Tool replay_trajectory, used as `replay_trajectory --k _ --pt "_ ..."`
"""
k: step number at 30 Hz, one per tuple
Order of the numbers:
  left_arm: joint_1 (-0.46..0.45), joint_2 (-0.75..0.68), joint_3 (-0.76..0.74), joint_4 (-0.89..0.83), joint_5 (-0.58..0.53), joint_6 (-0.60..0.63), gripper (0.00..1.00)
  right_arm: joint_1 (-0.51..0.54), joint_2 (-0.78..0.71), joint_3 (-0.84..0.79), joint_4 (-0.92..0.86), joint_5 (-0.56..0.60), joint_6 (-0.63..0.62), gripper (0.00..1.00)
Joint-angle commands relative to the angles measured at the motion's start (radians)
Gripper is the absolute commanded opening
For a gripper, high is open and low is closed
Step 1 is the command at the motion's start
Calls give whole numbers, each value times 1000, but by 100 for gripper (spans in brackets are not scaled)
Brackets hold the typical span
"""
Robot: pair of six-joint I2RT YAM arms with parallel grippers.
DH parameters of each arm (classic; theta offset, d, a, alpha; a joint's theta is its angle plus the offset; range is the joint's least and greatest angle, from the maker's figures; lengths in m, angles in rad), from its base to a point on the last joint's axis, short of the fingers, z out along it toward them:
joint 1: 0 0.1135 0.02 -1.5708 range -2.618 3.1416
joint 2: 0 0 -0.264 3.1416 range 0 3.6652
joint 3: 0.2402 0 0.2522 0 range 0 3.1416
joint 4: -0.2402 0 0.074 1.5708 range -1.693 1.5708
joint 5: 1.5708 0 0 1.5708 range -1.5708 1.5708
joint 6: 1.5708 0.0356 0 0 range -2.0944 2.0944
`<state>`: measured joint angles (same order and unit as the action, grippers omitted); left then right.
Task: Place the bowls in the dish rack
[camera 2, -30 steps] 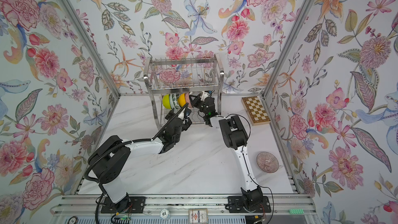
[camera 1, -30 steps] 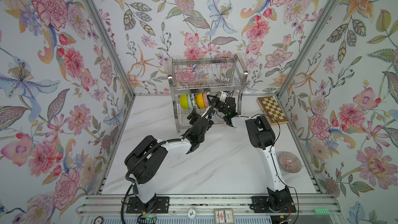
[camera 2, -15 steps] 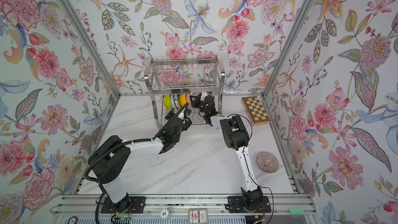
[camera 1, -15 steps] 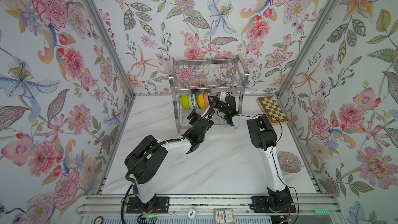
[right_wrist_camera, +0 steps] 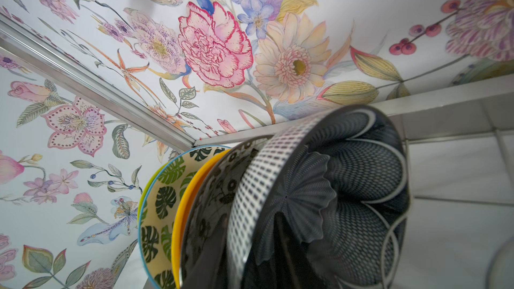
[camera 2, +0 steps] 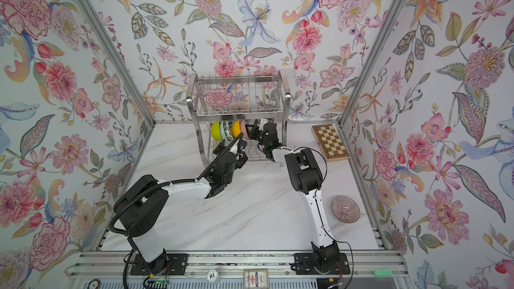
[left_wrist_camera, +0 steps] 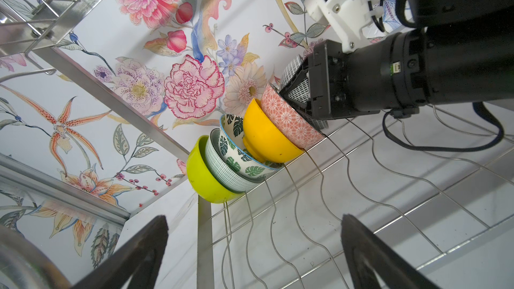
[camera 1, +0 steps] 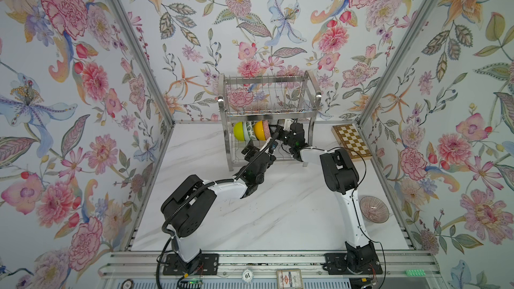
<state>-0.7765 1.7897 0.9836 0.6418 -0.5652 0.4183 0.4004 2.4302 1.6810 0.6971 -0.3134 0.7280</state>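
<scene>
The dish rack [camera 1: 271, 112] [camera 2: 239, 112] stands at the back. On its lower tier [left_wrist_camera: 361, 190] a row of bowls stands on edge: lime-yellow [left_wrist_camera: 205, 182], pale aqua [left_wrist_camera: 222, 170], green-leaf [left_wrist_camera: 239, 151], orange-yellow [left_wrist_camera: 264, 137] and pink-patterned [left_wrist_camera: 289, 120]. A dark navy bowl [right_wrist_camera: 347, 190] [left_wrist_camera: 290, 73] leans at the row's end. My right gripper [right_wrist_camera: 249, 218] [camera 1: 279, 132] sits astride its rim, jaws slightly open. My left gripper [left_wrist_camera: 254, 218] [camera 1: 258, 151] hangs wide open and holds nothing, low before the rack. A pink lined bowl [camera 1: 374, 209] [camera 2: 345, 209] lies on the table.
A wooden chessboard [camera 1: 351, 141] [camera 2: 330, 141] lies at the back right beside the rack. The rack's upper tier [camera 1: 267, 98] hangs just above both grippers. Floral walls close in three sides of the white marble table [camera 1: 278, 218].
The right gripper's jaws have parted a little around the dark navy bowl's rim, and its wrist has shifted slightly. The left arm has not moved.
</scene>
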Motion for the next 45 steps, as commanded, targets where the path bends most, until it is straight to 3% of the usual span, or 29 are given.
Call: replay_trajectory --k 1,24,33,41,45 --pt "-3 -19 -13 7 -22 -17 99 -15 -49 6 -59 42 -32 29" --pt "-3 -37 -11 6 -24 -19 99 15 -144 -43 -131 123 -124 53" --pt "-3 -57 -13 -3 -27 -43 99 39 -225 -130 -121 212 -170 60" --pt "7 -141 -38 -100 -41 -178 99 62 -312 -232 -110 257 -199 68" --pt "20 -245 -71 -206 -42 -312 99 73 -358 -300 -94 277 -211 70"
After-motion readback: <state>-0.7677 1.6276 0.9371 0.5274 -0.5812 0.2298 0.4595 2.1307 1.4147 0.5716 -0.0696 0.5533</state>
